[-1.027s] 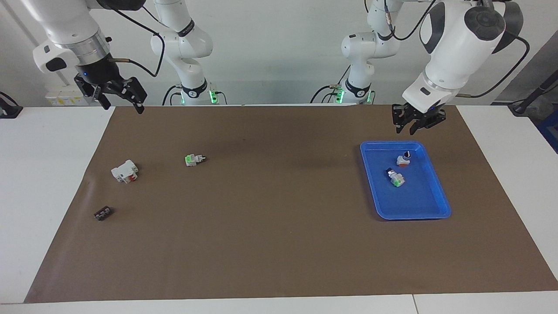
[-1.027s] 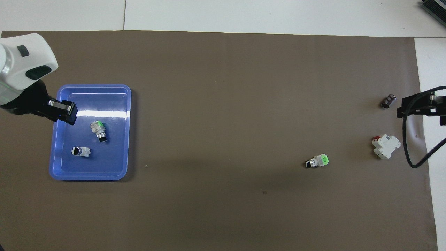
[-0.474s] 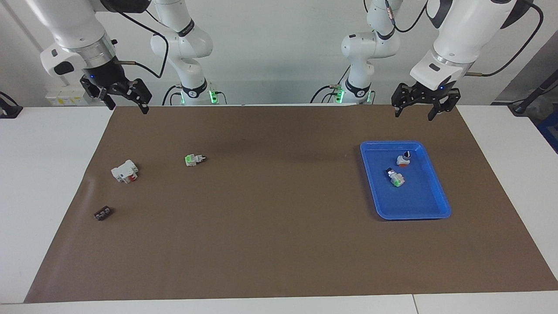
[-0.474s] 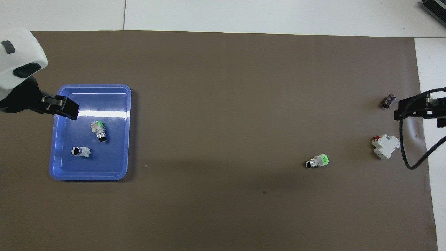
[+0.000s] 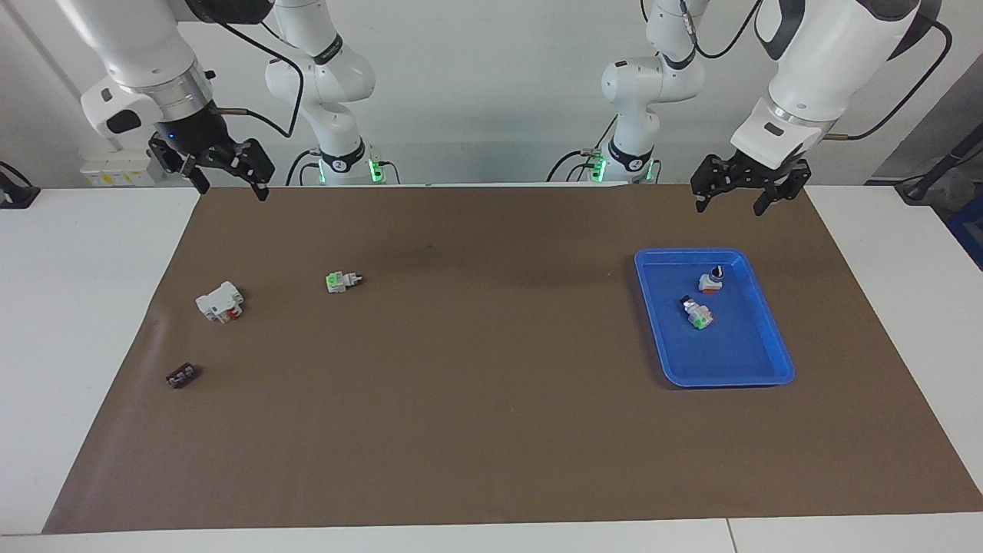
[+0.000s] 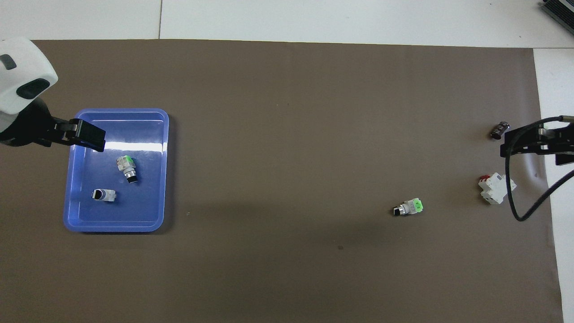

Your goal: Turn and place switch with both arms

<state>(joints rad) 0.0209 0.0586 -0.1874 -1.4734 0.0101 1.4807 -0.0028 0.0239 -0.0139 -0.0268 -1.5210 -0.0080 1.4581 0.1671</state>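
Switch point(image 5: 698, 314) lies in blue tray point(image 5: 768, 367), below and clear of left gripper point(image 5: 743, 198), which hangs wide open, empty. Right gripper point(image 5: 227, 181) also open, empty, over worktop edge.

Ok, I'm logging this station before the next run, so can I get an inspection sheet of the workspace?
Surface: brown mat on a white table.
Job's things: switch lies in the blue tray, beside a black-knobbed switch.
Clutter: green-ended switch, white breaker and small dark part lie on the mat toward the right arm's end.
Grippers: left pincer open and empty, up over the mat's edge near the tray; right pincer open and empty, over the mat's edge.
Cables: black cable hangs from the right arm.
Surroundings: two smaller arms with green-lit bases.
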